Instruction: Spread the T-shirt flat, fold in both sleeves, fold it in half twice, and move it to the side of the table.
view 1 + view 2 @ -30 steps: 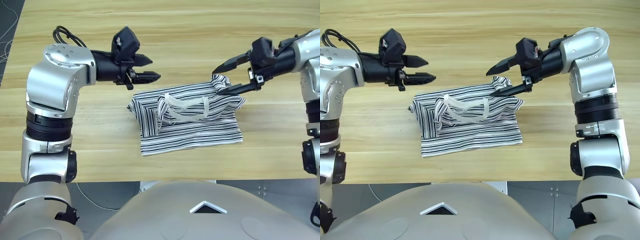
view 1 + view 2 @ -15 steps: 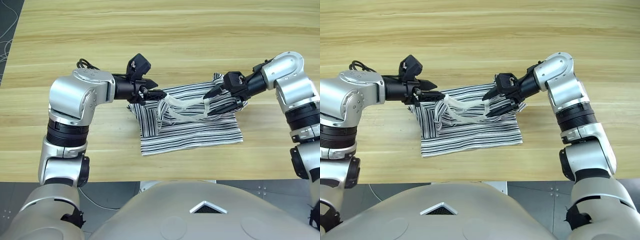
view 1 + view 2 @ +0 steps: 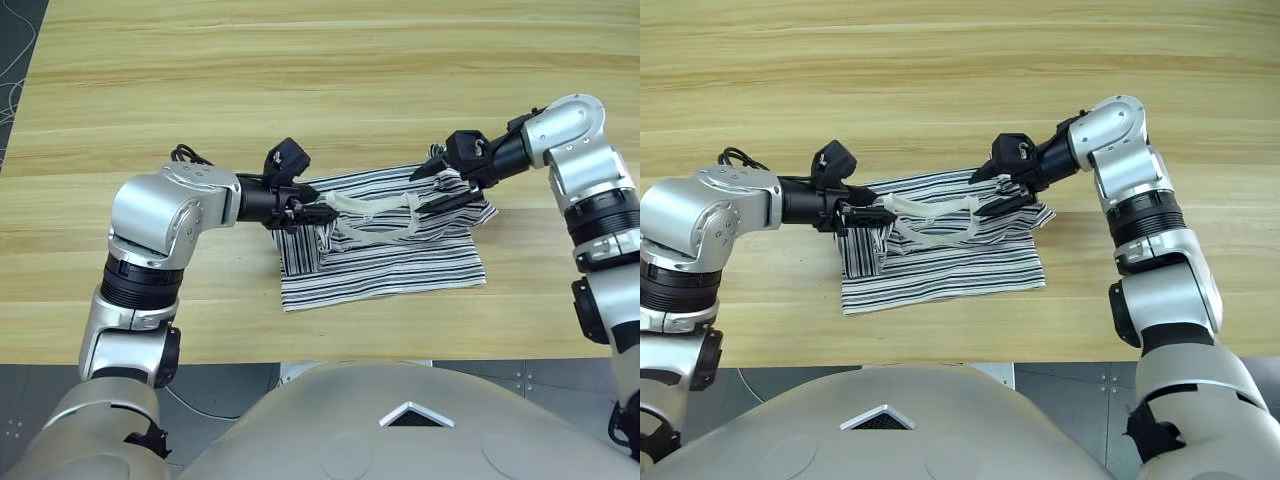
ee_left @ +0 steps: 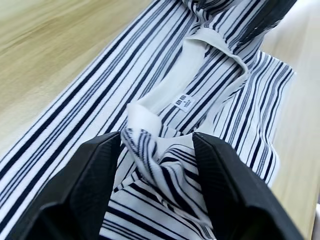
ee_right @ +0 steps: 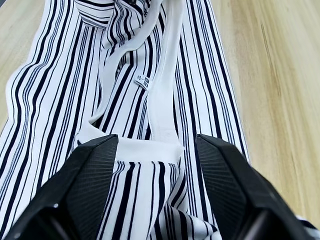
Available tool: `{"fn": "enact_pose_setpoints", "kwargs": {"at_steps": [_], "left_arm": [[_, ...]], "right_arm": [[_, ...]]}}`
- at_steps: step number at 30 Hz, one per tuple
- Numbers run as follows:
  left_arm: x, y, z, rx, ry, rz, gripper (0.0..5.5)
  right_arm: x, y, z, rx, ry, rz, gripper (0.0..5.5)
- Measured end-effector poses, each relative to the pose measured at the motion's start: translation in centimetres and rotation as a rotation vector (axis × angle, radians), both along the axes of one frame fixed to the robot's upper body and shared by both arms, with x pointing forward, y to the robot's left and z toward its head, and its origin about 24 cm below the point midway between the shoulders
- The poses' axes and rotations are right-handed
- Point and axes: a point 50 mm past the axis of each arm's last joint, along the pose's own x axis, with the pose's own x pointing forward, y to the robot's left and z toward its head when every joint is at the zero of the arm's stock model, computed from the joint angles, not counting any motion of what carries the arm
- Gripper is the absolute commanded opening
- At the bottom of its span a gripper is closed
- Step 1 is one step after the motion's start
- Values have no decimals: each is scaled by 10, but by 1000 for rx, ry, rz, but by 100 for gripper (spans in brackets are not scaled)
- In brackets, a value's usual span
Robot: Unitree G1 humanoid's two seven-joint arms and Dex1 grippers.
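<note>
The black-and-white striped cotton T-shirt [image 3: 380,265] lies crumpled and partly doubled over on the light wooden table [image 3: 300,80], with its white ribbed neckband [image 5: 164,85] looped on top. It looks light, thin and limp. It will probably sag and slide rather than hold a shape, so it needs holding at two well-separated points and drawing taut. At the robot's-left end of the neckband, the left jaws are clamped on a bunch of striped cloth. At the neckband's other end, the right jaws stand apart, straddling the fabric. The seamed shoulders beside the neckband look like the firmest hold.
</note>
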Motion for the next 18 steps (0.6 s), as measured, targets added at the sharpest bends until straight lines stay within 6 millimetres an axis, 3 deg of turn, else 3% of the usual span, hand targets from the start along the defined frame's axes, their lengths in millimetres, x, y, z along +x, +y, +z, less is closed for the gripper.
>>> {"fn": "enact_pose_setpoints", "kwargs": {"at_steps": [18], "left_arm": [[-12,11,-19,29,64,67,264]], "right_arm": [[-4,3,-24,-65,32,24,288]]}}
